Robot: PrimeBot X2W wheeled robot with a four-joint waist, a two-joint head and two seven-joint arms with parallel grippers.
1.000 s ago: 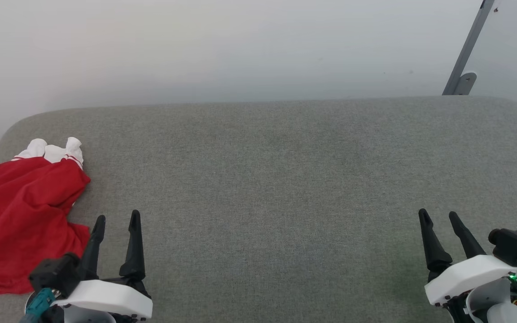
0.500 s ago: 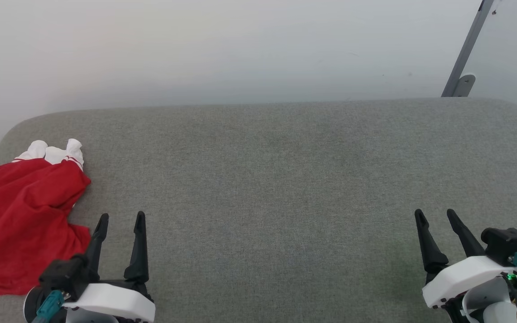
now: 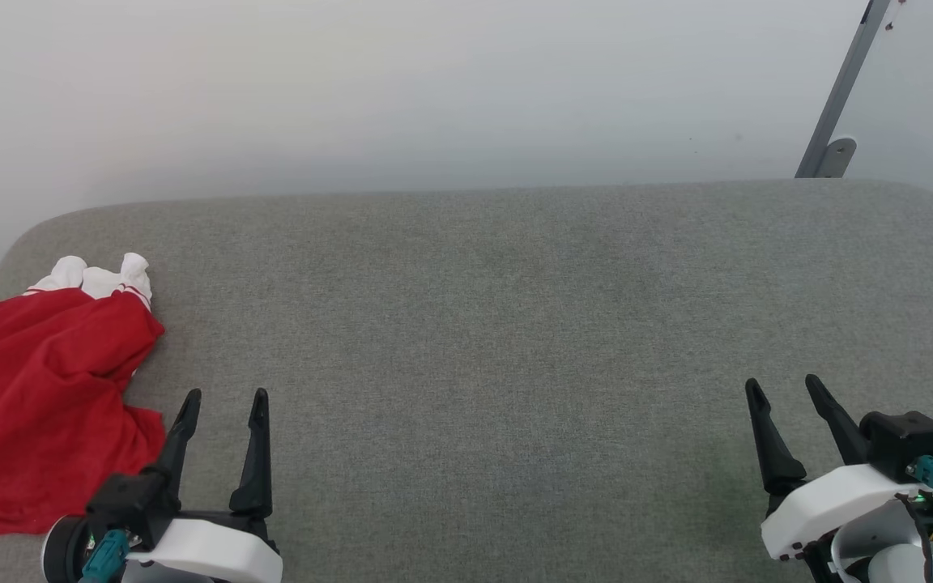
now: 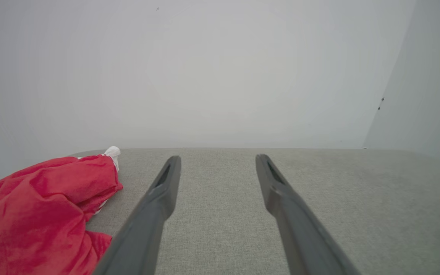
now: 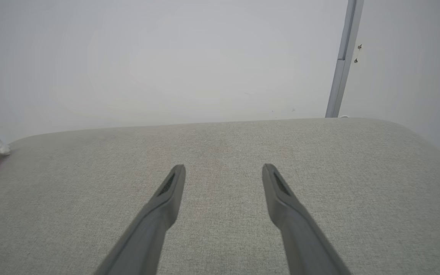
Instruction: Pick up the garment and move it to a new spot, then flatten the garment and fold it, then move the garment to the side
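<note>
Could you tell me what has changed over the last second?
The left gripper has edged slightly rightward, away from the garment; the right gripper drifted a touch leftward. Nothing was grasped or released. Both stay open, and the garment lies unmoved on the grey cushion.

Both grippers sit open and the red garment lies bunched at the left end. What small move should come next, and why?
Probably move the left gripper leftward over the garment. It lies crumpled and ungripped at the left end of the grey surface, right beside that gripper's open fingers, while the right gripper, also open, sits far across.
</note>
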